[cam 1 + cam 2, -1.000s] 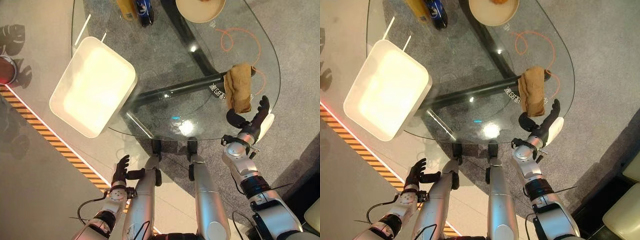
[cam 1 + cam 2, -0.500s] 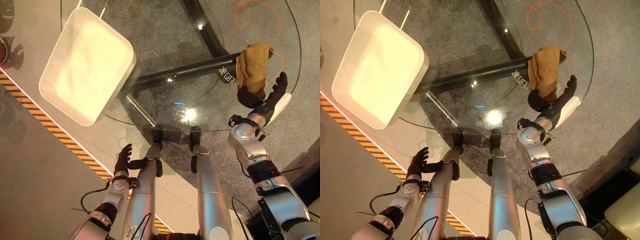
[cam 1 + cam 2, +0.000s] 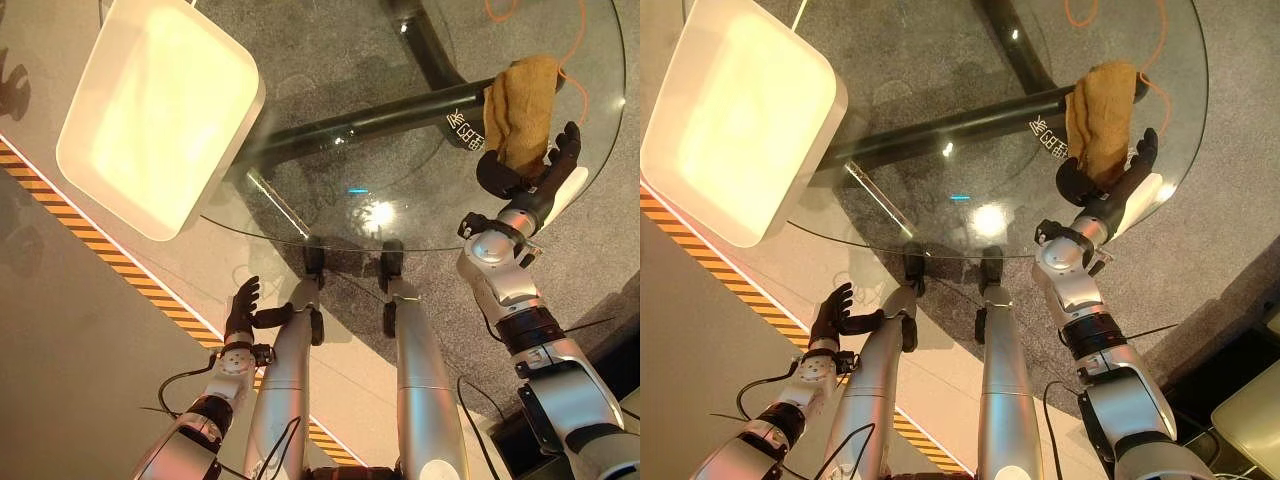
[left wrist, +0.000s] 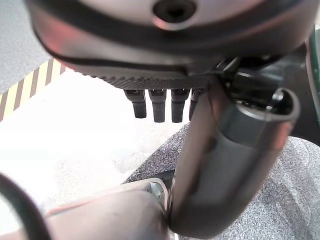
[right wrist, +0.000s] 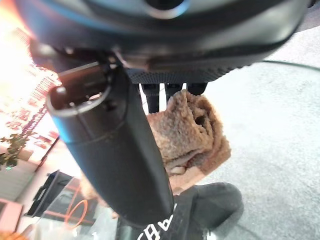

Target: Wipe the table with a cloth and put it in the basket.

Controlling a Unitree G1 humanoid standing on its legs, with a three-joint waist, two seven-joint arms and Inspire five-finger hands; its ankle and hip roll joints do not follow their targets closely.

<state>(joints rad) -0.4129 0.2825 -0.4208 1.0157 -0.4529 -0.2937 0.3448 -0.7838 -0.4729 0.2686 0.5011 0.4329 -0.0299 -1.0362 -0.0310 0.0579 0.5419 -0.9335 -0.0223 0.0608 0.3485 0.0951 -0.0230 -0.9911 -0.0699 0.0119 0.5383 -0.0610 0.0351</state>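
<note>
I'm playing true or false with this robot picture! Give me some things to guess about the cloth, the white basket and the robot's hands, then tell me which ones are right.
1. The brown cloth lies on the glass table. True.
2. The cloth is already inside the white basket. False: the basket has no cloth in it; the cloth is on the far right part of the table.
3. The right hand is at the cloth's near end, fingers straight. True.
4. The left hand is holding the basket. False: it hangs low beside the robot, below the table edge, holding nothing.
5. The basket is to the robot's right of the cloth. False: it sits to the left.
</note>
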